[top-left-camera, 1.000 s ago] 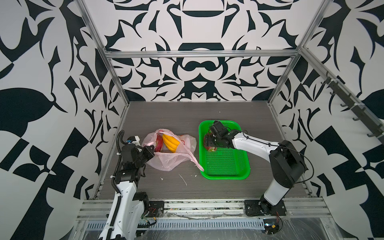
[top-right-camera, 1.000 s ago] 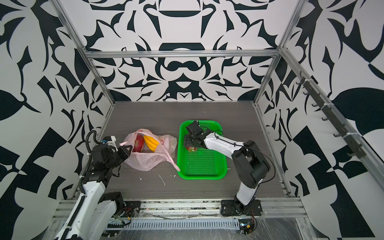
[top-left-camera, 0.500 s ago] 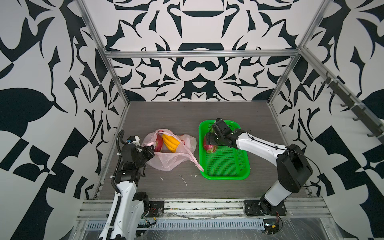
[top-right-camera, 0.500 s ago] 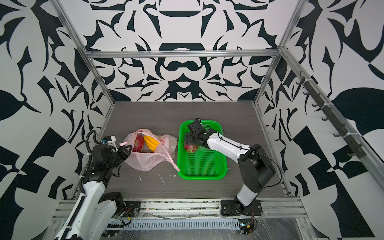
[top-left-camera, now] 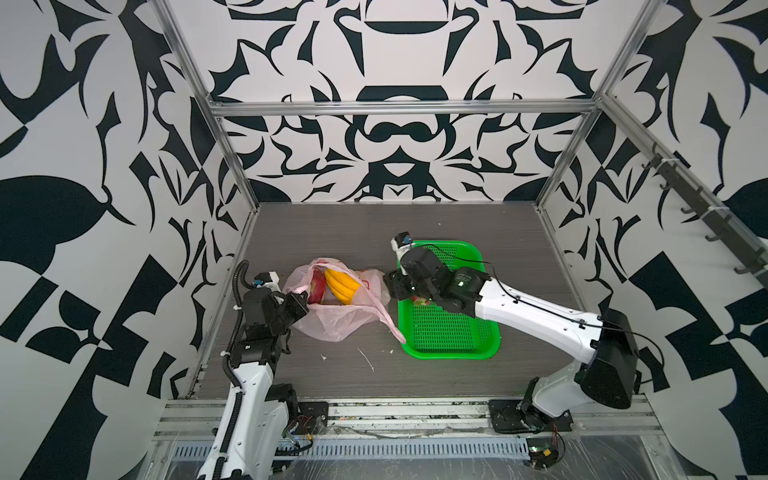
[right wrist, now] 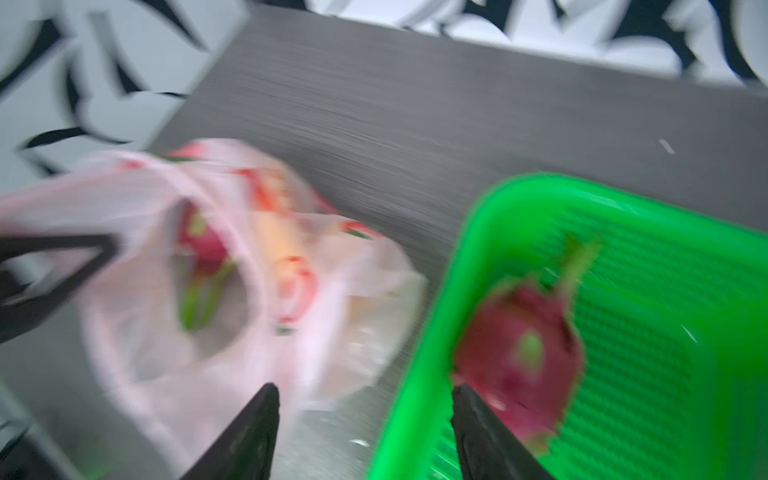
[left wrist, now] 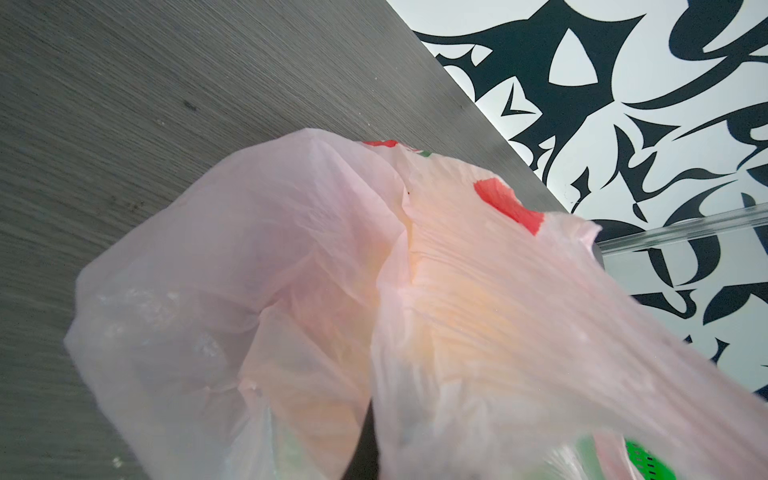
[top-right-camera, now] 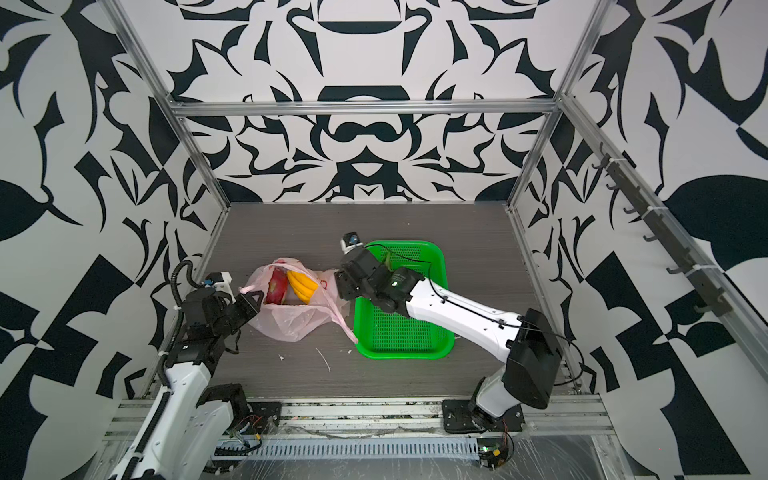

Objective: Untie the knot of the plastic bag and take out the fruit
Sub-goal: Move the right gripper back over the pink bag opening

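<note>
Now, left gripper [top-right-camera: 252,302] clamped on the plastic bag [top-right-camera: 286,328] rim, bag open on the table [top-right-camera: 374,224], dragon fruit [top-right-camera: 276,286] and bananas [top-right-camera: 303,284] inside, right gripper [right wrist: 361,395] spread and empty beside it, second dragon fruit [right wrist: 523,353] in the green basket [right wrist: 519,187].

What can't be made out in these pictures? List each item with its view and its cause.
- Dragon fruit in the green basket: mostly covered by the right arm in both top views, motion-blurred in the right wrist view.
- Bottom of the plastic bag: crumpled film hides whatever lies under the bananas in every view.
- Left gripper: bag film covers much of the left wrist view, so its jaws are mostly hidden there.
</note>
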Controlling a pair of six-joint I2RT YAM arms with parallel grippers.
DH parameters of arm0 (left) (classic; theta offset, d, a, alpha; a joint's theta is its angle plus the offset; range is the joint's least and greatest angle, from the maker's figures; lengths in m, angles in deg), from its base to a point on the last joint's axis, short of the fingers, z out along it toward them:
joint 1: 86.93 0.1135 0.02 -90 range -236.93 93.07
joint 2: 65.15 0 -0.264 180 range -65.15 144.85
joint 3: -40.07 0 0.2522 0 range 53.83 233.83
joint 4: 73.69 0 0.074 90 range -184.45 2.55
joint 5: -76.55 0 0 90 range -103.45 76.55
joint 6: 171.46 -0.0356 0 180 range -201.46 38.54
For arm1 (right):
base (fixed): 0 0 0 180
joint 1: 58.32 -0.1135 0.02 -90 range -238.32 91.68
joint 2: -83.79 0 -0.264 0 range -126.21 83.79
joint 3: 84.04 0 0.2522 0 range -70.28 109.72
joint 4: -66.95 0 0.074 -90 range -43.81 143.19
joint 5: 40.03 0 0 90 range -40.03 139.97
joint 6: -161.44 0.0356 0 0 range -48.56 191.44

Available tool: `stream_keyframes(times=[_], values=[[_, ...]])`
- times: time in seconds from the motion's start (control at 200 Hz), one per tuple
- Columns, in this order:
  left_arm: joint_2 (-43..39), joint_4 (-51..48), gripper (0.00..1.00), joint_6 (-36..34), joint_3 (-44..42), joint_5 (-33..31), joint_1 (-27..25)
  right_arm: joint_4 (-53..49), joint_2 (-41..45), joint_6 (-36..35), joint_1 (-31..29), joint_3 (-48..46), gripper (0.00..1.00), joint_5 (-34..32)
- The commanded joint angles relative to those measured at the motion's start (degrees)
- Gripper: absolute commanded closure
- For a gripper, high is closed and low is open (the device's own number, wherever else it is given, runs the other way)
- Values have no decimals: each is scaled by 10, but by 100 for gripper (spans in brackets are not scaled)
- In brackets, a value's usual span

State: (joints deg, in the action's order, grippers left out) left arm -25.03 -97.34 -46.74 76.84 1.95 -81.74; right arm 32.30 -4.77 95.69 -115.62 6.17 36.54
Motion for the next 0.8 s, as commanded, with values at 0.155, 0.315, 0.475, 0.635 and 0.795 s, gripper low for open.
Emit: stream_keyframes(times=[0.155,0.315,0.475,0.635,0.795], values=[[-31,-7,100,-2,-6,6,2,58,-120,-57,-56,136,39,16],[-54,-4,100,2,-18,14,2,51,-202,-52,-57,189,45,19],[-70,-5,100,3,-31,18,2,41,-246,-42,-61,201,48,68],[-72,-3,100,13,-39,20,2,41,-244,-25,-76,161,50,72],[-68,7,100,30,-52,32,2,37,-231,-6,-86,111,50,63]])
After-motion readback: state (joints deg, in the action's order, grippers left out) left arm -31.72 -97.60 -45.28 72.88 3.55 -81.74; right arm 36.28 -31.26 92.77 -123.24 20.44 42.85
